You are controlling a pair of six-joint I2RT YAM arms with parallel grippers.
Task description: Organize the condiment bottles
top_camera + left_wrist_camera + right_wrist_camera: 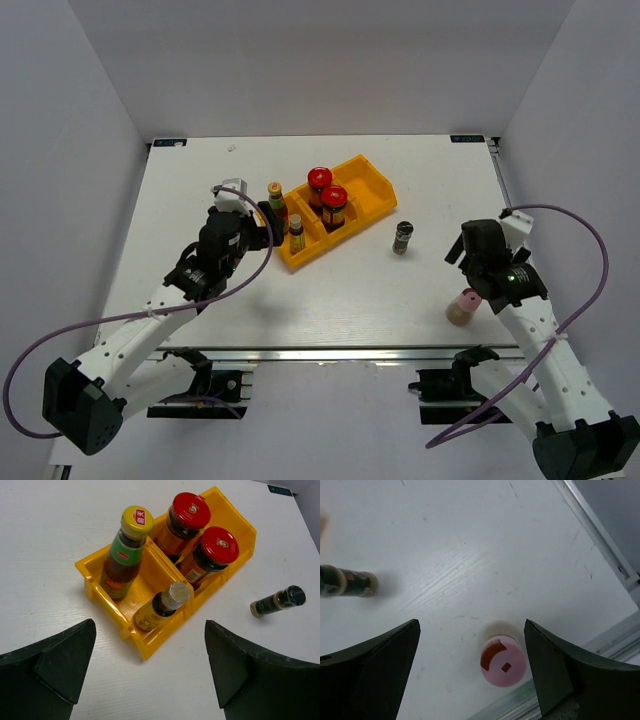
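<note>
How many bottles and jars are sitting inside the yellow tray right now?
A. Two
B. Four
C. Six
B. The yellow tray holds the yellow-capped sauce bottle, the slim bottle and the two red-lidded jars. The dark-lidded jar and the pink-lidded shaker are out on the table.
</note>
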